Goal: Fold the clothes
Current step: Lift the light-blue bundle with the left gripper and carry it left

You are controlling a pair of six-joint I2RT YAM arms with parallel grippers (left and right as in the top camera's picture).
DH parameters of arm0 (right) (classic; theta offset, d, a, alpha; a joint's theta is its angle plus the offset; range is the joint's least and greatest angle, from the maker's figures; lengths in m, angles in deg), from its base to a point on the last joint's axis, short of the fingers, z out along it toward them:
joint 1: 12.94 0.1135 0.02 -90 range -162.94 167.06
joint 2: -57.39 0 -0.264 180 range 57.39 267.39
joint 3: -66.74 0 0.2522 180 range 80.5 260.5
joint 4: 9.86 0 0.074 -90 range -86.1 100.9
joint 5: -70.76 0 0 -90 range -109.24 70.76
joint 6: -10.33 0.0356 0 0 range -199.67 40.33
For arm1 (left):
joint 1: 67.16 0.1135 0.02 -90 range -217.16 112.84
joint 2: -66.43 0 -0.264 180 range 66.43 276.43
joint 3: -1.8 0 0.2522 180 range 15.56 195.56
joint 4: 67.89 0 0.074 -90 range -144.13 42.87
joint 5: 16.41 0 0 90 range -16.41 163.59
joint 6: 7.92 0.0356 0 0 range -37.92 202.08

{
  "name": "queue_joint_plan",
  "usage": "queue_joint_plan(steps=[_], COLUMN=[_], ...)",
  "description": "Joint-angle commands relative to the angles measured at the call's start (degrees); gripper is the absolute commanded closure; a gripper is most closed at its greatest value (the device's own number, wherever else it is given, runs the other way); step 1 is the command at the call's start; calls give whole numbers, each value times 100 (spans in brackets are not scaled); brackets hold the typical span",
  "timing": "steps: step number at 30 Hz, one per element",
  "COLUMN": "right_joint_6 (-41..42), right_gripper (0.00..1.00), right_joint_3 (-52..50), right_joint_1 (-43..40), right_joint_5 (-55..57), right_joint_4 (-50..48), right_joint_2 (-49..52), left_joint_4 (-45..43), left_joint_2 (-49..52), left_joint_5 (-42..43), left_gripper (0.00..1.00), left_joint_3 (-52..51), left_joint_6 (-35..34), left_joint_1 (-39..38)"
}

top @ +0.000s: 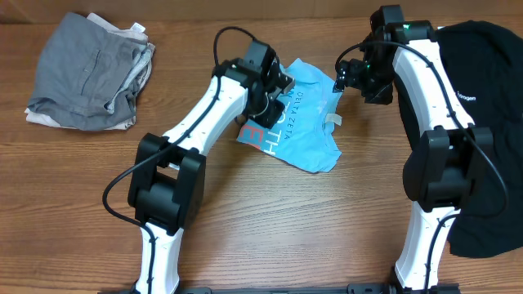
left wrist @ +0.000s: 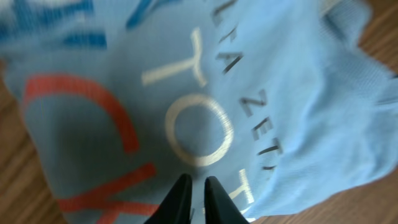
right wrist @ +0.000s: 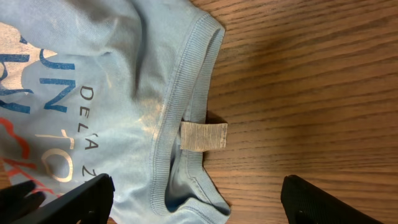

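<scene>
Light blue T-shirt [top: 306,122] lay crumpled mid table [top: 327,237], letters up. We saw left gripper [left wrist: 195,198] closed to a slit on the print, grip unclear; right gripper [right wrist: 196,199] wide open over collar. Gray pile [top: 90,73] far left, black garment [top: 490,122] right.

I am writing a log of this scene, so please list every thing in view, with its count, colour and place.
T-shirt: one, light blue with coral and white letters, crumpled mid-table between the arms.
grey clothes: one pile, grey and off-white, far left.
black garment: one, black, right edge.
table: one, brown wood, under everything.
left gripper: one, black, fingers almost together, over the T-shirt's letters.
right gripper: one, black, open, at the T-shirt's collar.
</scene>
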Motion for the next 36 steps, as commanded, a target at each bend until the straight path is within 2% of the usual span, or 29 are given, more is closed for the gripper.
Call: queue_joint_plan(steps=[1,4,10,16,21,23,26,27,32,36], right_joint_6=[4,4,2,2,2,2,2,2,2,2], right_gripper=[10,10,10,10,10,9,9,9,1,0], right_joint_3=[131,131,131,131,131,131,131,131,131,131], right_joint_1=[-17,-15,-17,-17,-17,-17,-17,-15,-17,-17], right_joint_5=[94,94,116,118,118,118,116,116,114,116], right_joint_4=[-22,-22,-9,13,52,57,39,31,26,26], right_joint_2=[-186,-186,-186,-186,-186,-186,-186,-184,-186,-184], left_joint_4=[-105,-411,-855,-1082,-1397,-1554,-1676,-1604,-675,208], left_joint_2=[52,52,52,52,52,52,48,37,-98,-249], left_joint_5=[-595,-1172,-2144,-2710,-2736,-2730,-2350,-2157,-1458,-1425], left_gripper=[94,96,96,96,87,77,44,37,25,23], left_joint_3=[-363,-761,-1246,-1292,-1290,-1274,-1080,-933,232,1137], left_joint_6=[-398,-780,-1097,-1093,-1093,-1071,-682,-518,66,358], left_joint_1=[20,33,136,575,1290,1554,1829,1875,1766,1294])
